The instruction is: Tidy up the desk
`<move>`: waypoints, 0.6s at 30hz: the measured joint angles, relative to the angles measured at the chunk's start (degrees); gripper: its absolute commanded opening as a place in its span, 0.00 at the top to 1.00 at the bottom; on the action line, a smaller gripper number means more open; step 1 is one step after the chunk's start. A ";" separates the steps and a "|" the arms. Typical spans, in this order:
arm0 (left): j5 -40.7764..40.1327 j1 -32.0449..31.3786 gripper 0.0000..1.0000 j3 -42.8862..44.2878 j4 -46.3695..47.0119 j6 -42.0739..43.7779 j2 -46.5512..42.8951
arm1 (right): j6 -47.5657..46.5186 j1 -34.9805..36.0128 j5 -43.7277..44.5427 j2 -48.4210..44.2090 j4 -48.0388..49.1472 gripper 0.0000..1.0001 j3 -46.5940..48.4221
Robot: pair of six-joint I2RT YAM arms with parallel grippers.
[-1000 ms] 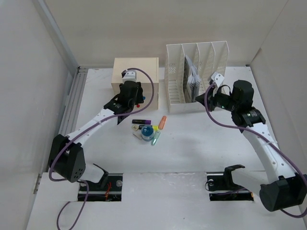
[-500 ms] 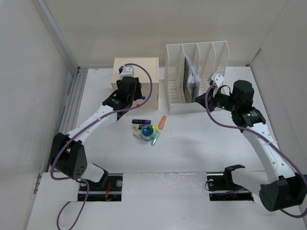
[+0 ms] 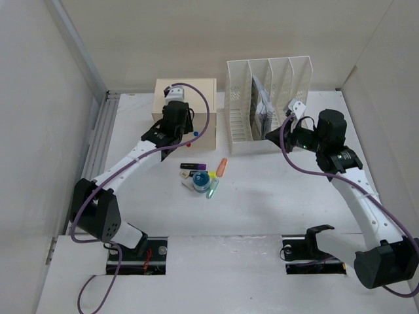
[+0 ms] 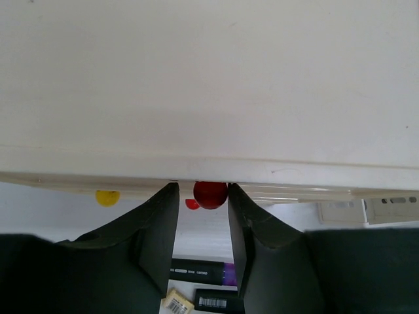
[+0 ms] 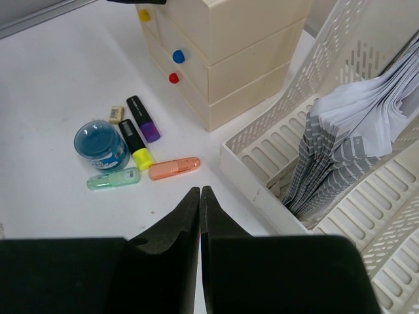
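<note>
The desk (image 3: pixel 275 196) is a white tabletop. A cluster lies at its middle: a blue tub (image 3: pixel 201 179), an orange pen-like item (image 3: pixel 222 167), a green one (image 3: pixel 211 190) and a black highlighter with a purple end (image 3: pixel 194 166). My left gripper (image 3: pixel 178 135) is open at the front of the cream drawer box (image 3: pixel 185 91). In the left wrist view its fingertips (image 4: pixel 202 190) stand either side of the red knob (image 4: pixel 210 194), not closed on it. My right gripper (image 3: pixel 272 135) is shut and empty beside the file rack (image 3: pixel 270 65), above the desk (image 5: pixel 59 72).
The drawer box also has a yellow knob (image 4: pixel 107 197) and a blue knob (image 5: pixel 178 56). The slotted rack (image 5: pixel 262 186) holds a stack of papers (image 5: pixel 353 144). The right wrist view shows the tub (image 5: pixel 100 145), a yellow-tipped highlighter (image 5: pixel 135 145), an eraser (image 5: pixel 116 114) and the orange item (image 5: pixel 173 168).
My left gripper has moved away from me, up against the drawer box front, so the red knob now sits between its fingers. The right arm has not moved.
</note>
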 measured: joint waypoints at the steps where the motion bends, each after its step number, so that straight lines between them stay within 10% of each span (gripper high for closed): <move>1: 0.00 0.00 0.71 0.00 -0.02 0.04 0.04 | 0.00 0.00 0.00 0.00 0.00 0.91 0.00; 5: 0.52 -0.31 0.97 0.02 0.26 0.11 0.33 | 0.00 0.00 -0.02 0.00 0.00 0.91 0.00; 18: -2.03 -3.78 1.00 -5.44 0.98 -3.58 -4.63 | 0.02 0.00 -0.22 -0.02 0.02 0.91 -0.57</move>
